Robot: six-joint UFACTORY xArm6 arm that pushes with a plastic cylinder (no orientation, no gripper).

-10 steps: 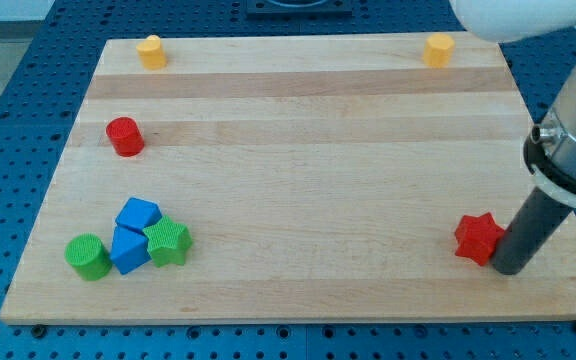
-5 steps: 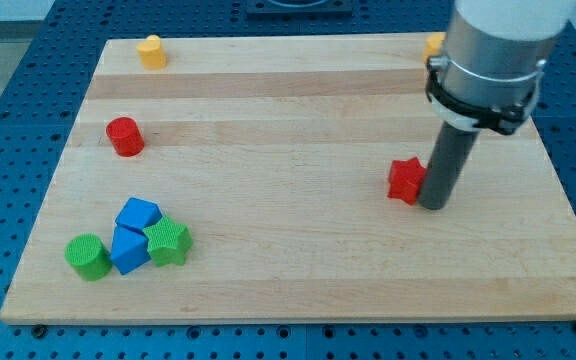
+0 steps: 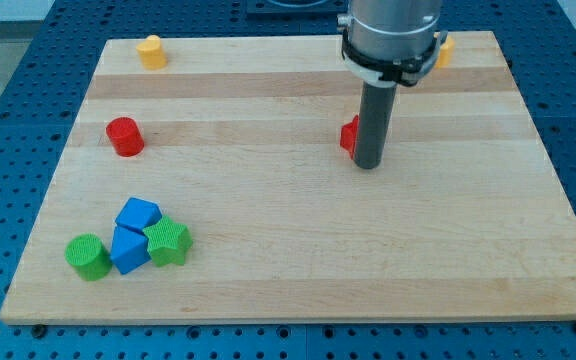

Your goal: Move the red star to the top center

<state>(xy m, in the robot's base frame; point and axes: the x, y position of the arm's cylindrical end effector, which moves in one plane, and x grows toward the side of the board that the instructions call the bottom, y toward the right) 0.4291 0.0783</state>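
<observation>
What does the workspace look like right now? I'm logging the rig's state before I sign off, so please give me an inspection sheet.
Surface: wooden board, flat, on a blue perforated table.
Job's things: red star, right of centre in the upper half, mostly hidden behind the rod.
Clutter: red cylinder at the view's left; yellow block at top left; another yellow block at top right, partly hidden by the arm; two blue blocks, a green cylinder and a green star-like block clustered at bottom left.
Grippers: none; my tip sits against the red star's right side.
Cables: nothing seen.
Surroundings: a dark fixture at the view's top edge.
</observation>
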